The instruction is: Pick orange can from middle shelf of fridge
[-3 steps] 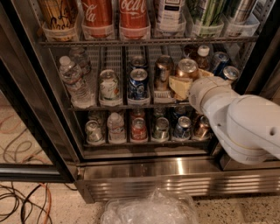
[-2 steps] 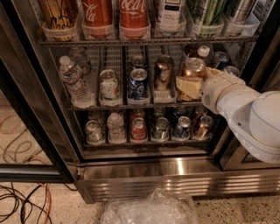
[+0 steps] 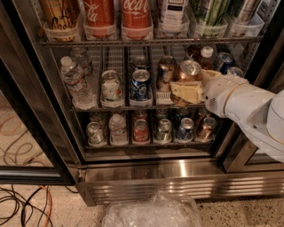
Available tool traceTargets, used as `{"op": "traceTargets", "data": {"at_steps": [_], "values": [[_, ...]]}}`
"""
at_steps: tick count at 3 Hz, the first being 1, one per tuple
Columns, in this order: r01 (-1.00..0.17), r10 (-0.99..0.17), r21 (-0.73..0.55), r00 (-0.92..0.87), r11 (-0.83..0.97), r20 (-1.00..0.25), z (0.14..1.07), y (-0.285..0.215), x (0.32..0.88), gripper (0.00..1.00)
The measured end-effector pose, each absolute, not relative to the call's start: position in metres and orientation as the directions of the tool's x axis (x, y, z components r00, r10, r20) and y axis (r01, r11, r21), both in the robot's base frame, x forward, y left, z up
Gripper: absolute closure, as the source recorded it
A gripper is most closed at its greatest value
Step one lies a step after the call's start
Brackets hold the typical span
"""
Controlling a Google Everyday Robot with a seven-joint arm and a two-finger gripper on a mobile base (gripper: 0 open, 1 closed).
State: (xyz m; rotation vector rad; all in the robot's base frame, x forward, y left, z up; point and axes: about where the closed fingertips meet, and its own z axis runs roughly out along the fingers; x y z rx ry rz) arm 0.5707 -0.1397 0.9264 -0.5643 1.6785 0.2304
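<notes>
Reaching from the right, held the gripper low across the orange can on the middle shelf, likely for a steady hold; could not tell whether clamped.

Two Coca-Cola cans; two water bottles; one tool at orange can, middle shelf.

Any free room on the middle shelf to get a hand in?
Middle shelf: bare lane front before the dark can, between the blue can and the gripper; bare rack behind the white-and-green can. Crowded at right, where the gripper is at the orange can, near the white-capped bottle.
</notes>
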Motion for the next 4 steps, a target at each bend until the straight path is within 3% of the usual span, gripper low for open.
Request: {"op": "traceTargets", "data": {"at_steps": [1, 3, 4], "values": [[-0.487, -0.234, -0.162, -0.092, 0.859, -0.968, 0.926, -0.14, 0.571, 1.0], [-0.629, -0.153, -0.078, -0.067, 0.773, -0.986, 0.933, -0.104, 0.531, 1.0], [-0.647, -0.152, -0.077, -0.061, 0.758, -0.986, 0.936, -0.098, 0.525, 1.0]]}}
